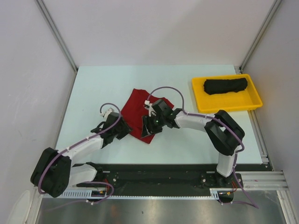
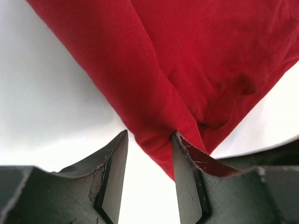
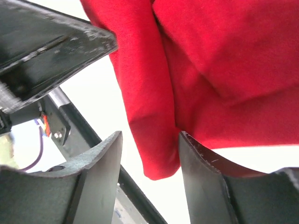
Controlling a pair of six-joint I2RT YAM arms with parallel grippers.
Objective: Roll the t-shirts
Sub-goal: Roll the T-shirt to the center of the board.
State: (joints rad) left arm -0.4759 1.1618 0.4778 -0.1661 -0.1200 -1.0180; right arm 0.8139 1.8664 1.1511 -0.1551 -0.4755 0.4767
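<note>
Top external, black t-shirt in yellow tray

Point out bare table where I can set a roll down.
Bare: table left of the red shirt to the wall; far strip behind it; gap between it and the yellow tray. Crowded: the shirt's near edge, with left claw and right claw.
</note>
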